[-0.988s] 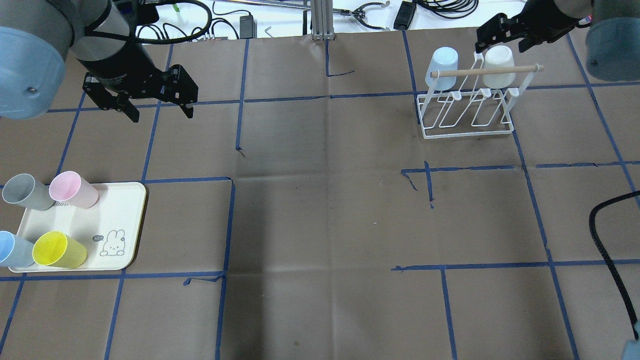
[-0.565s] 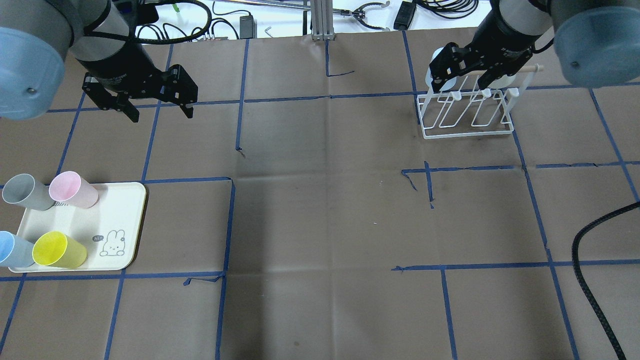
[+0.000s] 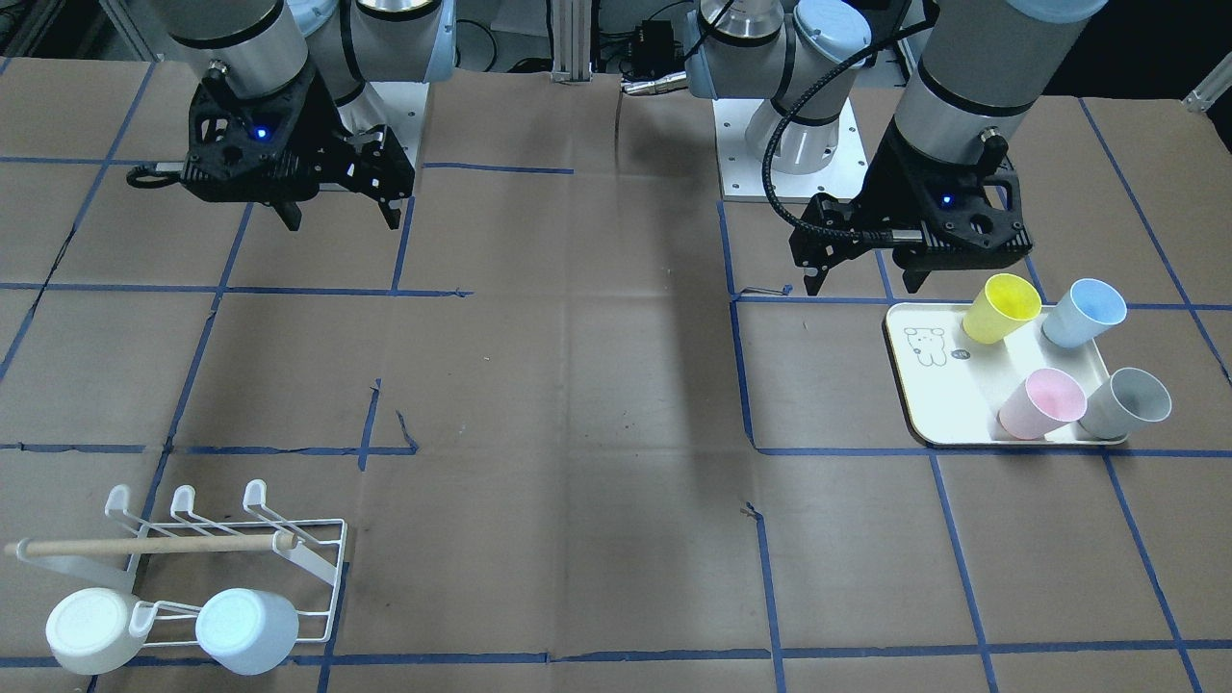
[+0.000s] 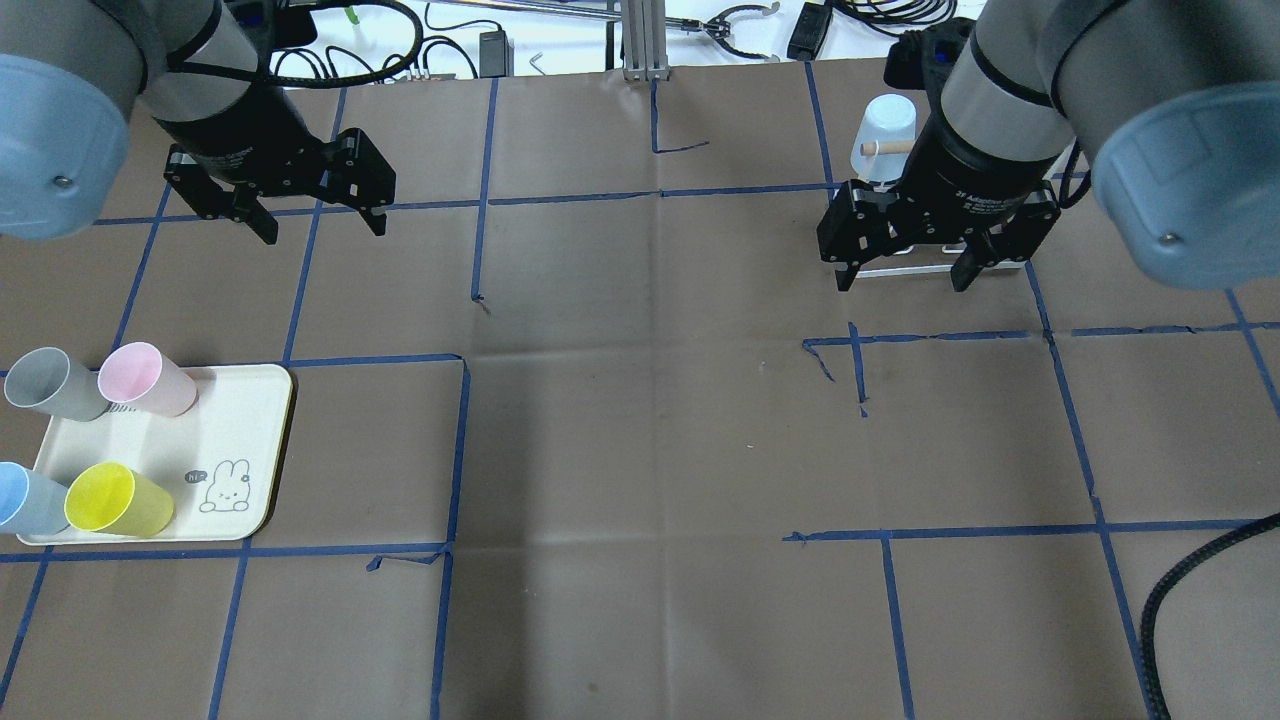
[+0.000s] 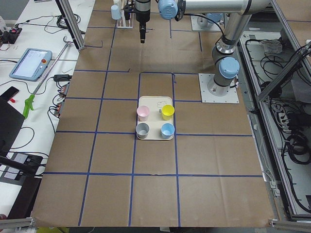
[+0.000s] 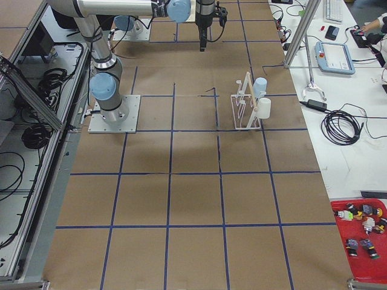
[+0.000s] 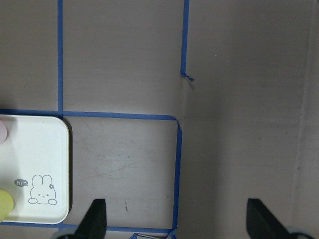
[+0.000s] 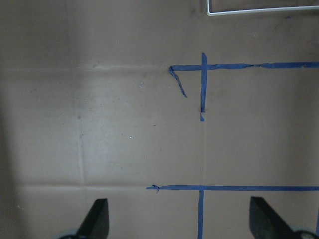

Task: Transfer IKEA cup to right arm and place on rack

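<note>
Several cups stand on a cream tray (image 4: 235,425) at the near left: grey (image 4: 50,383), pink (image 4: 145,380), blue (image 4: 25,500) and yellow (image 4: 115,500). My left gripper (image 4: 325,234) hangs open and empty beyond the tray, apart from the cups; its wrist view shows the tray's corner (image 7: 35,164). The white wire rack (image 3: 241,549) holds a white cup (image 3: 91,630) and a pale blue cup (image 3: 245,630). My right gripper (image 4: 900,285) is open and empty, well to the robot's side of the rack, and hides most of the rack in the overhead view.
Blue tape lines grid the brown table cover. A black cable (image 4: 1180,600) trails from the right arm at the near right. Cables and power bricks (image 4: 495,45) lie beyond the far edge. The arm bases (image 3: 789,144) stand on the robot's side.
My right arm has swung away from the rack, toward the robot and the table's middle, its gripper still open. My left arm and the cups have not moved.
</note>
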Robot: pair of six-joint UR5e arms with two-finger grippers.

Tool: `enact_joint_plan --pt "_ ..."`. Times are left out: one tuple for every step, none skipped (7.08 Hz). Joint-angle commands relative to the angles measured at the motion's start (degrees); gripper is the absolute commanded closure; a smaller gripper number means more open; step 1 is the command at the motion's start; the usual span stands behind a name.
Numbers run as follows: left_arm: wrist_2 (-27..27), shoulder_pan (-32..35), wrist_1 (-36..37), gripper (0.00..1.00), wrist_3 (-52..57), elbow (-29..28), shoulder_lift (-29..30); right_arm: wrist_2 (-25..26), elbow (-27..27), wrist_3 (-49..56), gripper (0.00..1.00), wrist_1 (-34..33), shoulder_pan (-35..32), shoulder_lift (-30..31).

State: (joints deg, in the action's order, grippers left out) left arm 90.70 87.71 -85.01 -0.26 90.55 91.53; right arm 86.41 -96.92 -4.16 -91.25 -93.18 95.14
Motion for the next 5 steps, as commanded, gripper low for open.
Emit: enact_joint_plan --pt "0.0 0.0 0.3 0.0 0.0 0.1 0.0 0.7 -2.6 -0.2 0.0 -2.4 -0.4 2.3" --pt "0.0 0.0 0.3 0.0 0.0 0.1 0.1 0.7 -2.5 -0.2 0.0 -4.0 -0.4 2.2" --pt "0.0 0.0 0.3 0.0 0.1 0.1 0.1 0.6 -2.6 -0.1 0.0 -4.1 -0.4 2.0" --pt "0.0 0.0 0.3 0.0 0.1 0.0 0.1 0.7 -2.6 -0.1 0.0 -4.0 -0.4 2.0" --pt "0.0 0.0 0.3 0.0 0.1 0.0 0.2 0.7 -2.6 -0.1 0.0 -4.0 -0.4 1.9"
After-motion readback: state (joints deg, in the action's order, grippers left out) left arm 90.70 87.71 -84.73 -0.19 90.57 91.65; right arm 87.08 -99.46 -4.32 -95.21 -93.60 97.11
